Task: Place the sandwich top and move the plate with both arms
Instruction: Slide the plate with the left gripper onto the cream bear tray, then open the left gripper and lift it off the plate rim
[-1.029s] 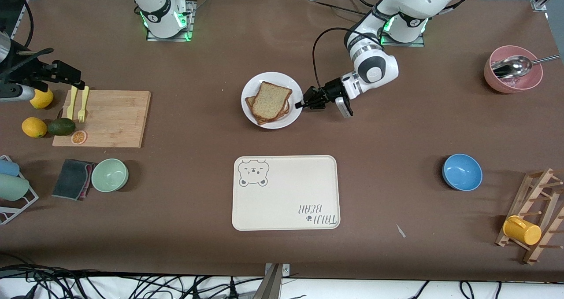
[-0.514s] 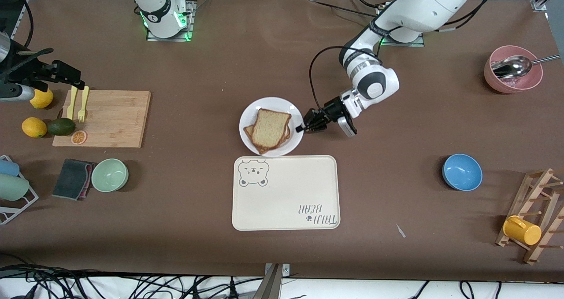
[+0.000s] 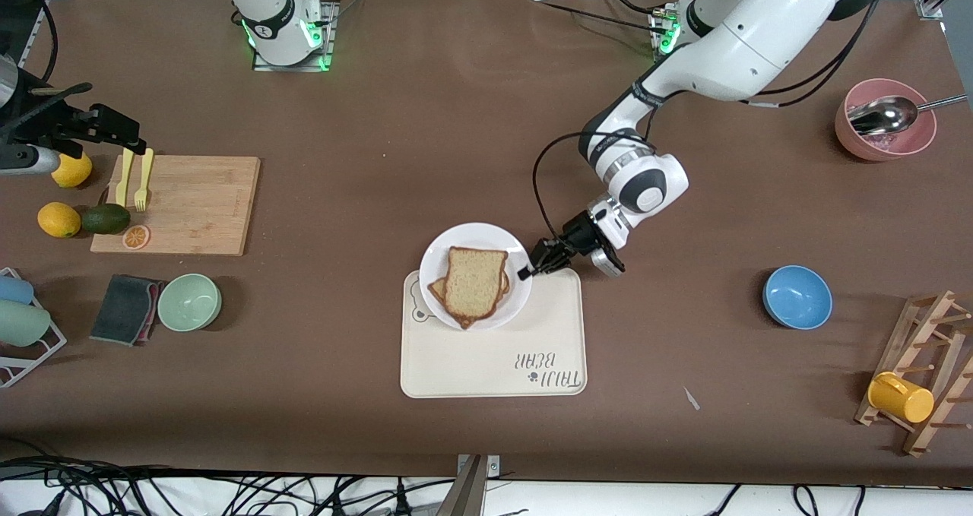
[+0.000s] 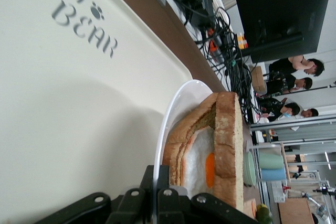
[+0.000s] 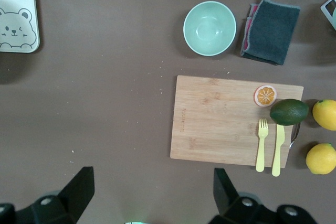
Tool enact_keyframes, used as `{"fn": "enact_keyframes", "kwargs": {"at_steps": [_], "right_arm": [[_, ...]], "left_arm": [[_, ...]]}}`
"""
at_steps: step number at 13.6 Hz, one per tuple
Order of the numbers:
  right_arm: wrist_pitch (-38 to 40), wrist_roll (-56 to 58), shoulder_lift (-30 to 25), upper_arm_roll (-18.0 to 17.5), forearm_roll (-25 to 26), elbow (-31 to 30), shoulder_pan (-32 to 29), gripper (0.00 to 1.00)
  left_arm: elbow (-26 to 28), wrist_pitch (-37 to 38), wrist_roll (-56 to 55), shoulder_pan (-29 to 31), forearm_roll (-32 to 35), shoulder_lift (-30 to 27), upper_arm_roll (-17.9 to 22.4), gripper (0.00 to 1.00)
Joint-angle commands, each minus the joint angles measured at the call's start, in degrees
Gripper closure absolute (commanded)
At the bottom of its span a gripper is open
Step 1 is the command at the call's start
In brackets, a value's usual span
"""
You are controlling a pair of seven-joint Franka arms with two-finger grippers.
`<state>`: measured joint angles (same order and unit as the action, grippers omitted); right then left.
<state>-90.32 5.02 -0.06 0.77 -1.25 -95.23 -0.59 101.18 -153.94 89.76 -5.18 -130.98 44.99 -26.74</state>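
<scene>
Cream rectangular tray with bear print and lettering (image 3: 494, 364): nearest the front camera, mid-table; its farther edge lies under the plate and under the left gripper.

Round white plate (image 3: 517, 258): overlapping the tray's farther edge on the bear-face corner, rim pinched at the side toward the left arm's end of the table. In the left wrist view the plate's rim (image 4: 173, 114) runs straight into the closed fingers.

Light-tan speckled bread slice with brown crust (image 3: 475, 282): the sandwich top, lying on the plate atop a darker slice (image 3: 436, 288); the left wrist view shows white egg with an orange yolk (image 4: 209, 169) between the two, just beside the jaws.

Left gripper (image 3: 534, 268): black, clamped on the plate's rim, over the tray's farther edge.

Pale green round bowl (image 3: 189, 302) and dark grey folded cloth (image 3: 125, 308): toward the right arm's end. Blue round bowl (image 3: 797, 296): toward the left arm's end, well apart from the left jaws.

Rectangular wooden cutting board (image 3: 179, 204): carries a yellow fork (image 3: 141, 180) and yellow knife (image 3: 125, 178); a dark green avocado (image 3: 106, 218) sits at its edge.

Right gripper (image 5: 152, 190): waiting high, fingers (image 5: 79, 187) spread wide apart, over bare table beside the board.

Pink round bowl holding a metal spoon (image 3: 885, 130): farthest, toward the left arm's end.
</scene>
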Motion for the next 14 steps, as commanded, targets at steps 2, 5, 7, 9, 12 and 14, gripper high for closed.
{"fn": "enact_keyframes", "kwargs": {"at_steps": [2,5,7,9,12,14], "right_arm": [[0.58,-0.37,-1.26,-0.25,-0.6,-0.75,-0.46,0.0],[0.58,-0.45,-1.26,-0.25,-0.6,-0.75,-0.46,0.0],[0.58,-0.37,-1.26,-0.25,-0.6,-0.75,-0.46,0.0],[0.58,-0.45,-1.26,-0.25,-0.6,-0.75,-0.46,0.0],[0.58,-0.37,-1.26,-0.25,-0.6,-0.75,-0.38,0.0],[0.58,-0.37,-1.26,-0.25,-0.6,-0.75,-0.46,0.0]], "left_arm": [[-9.93,-3.47,0.77,-2.19,-1.38,5.89,0.99,1.0],[-13.54,-3.56,0.68,-5.0,-1.47,8.01,4.15,1.0],[-15.56,-3.56,0.33,-5.45,-1.47,9.5,4.85,1.0],[-15.92,-3.56,0.33,-6.68,-1.47,10.12,5.99,1.0],[-15.92,-3.56,0.33,-7.03,-1.47,10.21,6.62,1.0],[-16.01,-3.56,0.16,-6.33,-1.91,10.12,6.53,0.53]]}}
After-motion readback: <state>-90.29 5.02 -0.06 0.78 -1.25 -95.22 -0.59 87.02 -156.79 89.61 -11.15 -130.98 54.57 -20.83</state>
